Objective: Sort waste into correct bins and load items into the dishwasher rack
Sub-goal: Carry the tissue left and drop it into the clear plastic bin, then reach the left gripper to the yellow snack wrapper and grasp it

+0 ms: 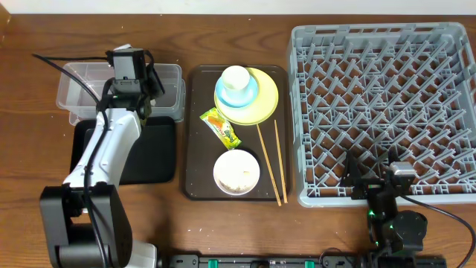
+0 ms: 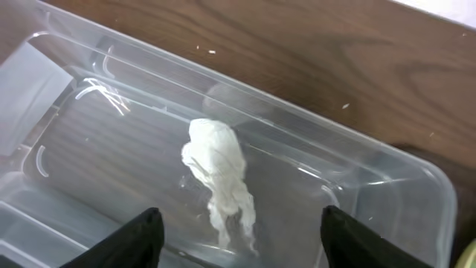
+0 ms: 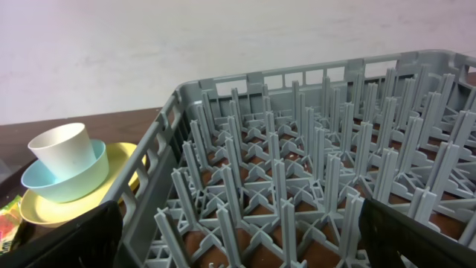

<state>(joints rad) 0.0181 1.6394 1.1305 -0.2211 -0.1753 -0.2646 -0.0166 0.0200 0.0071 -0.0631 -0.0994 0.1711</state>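
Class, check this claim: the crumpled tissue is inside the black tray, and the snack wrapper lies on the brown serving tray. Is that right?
No. The crumpled tissue is inside the clear tub, not the black tray; the left wrist view shows it there. The snack wrapper does lie on the brown serving tray.

- Left arm [image 1: 104,152]: white shell behind the left claw [image 2: 242,242], black joints, boxy black base.
- Thin black cables [image 1: 52,57] lead to the wrist behind that claw.
- Left fingers [image 2: 137,238]: matte black wedges.
- Right arm [image 1: 394,223]: black, with small green lights [image 1: 383,216] behind the right claw [image 3: 245,242] and a grey camera block [image 1: 402,170] above it.
- Right fingers [image 3: 74,238]: black, flat.
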